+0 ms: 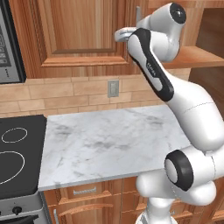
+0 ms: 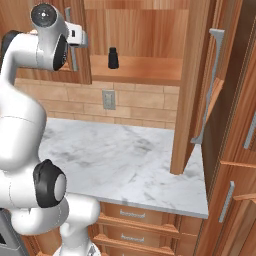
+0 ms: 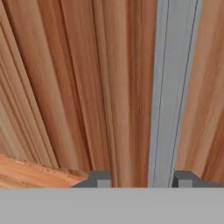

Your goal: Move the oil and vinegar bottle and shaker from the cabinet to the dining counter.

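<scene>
The small black shaker (image 2: 113, 58) stands upright on the plank shelf of the open cabinet (image 2: 150, 70). My gripper (image 2: 82, 36) is raised to the left of it, at the cabinet's shut left door (image 1: 78, 30). In the hand view the dark fingertips (image 3: 100, 179) stand apart, close to the door's wood. The silver bar handle (image 3: 173, 87) runs just inside the right tip. Nothing is clasped between them. The gripper (image 1: 120, 35) also shows at the door's right edge. The oil and vinegar bottle and the dining counter are out of view.
The cabinet's right door (image 2: 200, 100) stands swung out over the short marble worktop (image 1: 109, 140). A black stove top (image 1: 17, 153) lies at the left, a wall outlet (image 1: 113, 88) sits on the brick backsplash, and wooden drawers (image 2: 135, 220) run below.
</scene>
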Tool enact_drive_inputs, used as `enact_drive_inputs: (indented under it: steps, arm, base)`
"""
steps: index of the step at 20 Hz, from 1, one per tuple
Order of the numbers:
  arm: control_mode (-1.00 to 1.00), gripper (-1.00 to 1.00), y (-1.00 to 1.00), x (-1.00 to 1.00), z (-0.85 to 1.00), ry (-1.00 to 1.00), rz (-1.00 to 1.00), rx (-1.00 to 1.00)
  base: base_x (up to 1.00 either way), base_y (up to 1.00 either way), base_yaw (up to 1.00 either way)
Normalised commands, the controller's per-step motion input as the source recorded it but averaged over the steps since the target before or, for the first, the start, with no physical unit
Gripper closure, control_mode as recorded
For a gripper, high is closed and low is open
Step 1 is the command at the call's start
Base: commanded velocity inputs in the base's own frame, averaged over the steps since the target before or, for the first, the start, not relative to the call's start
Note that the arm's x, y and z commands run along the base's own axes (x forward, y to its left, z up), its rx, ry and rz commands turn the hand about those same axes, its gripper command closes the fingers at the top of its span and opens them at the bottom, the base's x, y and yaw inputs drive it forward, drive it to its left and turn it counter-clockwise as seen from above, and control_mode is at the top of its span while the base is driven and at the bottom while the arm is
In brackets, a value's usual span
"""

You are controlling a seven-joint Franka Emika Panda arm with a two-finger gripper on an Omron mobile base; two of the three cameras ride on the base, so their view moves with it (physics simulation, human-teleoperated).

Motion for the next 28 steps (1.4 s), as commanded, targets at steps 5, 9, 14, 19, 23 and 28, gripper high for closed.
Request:
enact_drive_inputs:
  steps: [5,9,14,19,23,28]
  arm:
    - [-1.0,1.0,0.56,-0.49,0.06,0.0,0.11,0.03]
    - [-1.0,1.0,0.57,-0.54,0.05,0.0,0.08,0.0]
    - [-1.0,1.0,0.56,-0.56,0.02,0.0,0.07,0.0]
    - [-1.0,1.0,0.58,-0.6,0.0,0.0,0.05,0.0]
    - [-1.0,1.0,0.58,-0.65,0.0,0.0,0.01,0.03]
    - [-1.0,1.0,0.59,-0.64,0.0,0.0,0.0,0.03]
  base:
    - [0.0,0.0,0.0]
    - [0.0,0.0,0.0]
    - [0.0,0.0,0.0]
    - [0.0,0.0,0.0]
    - [0.0,0.0,0.0]
    - [0.0,0.0,0.0]
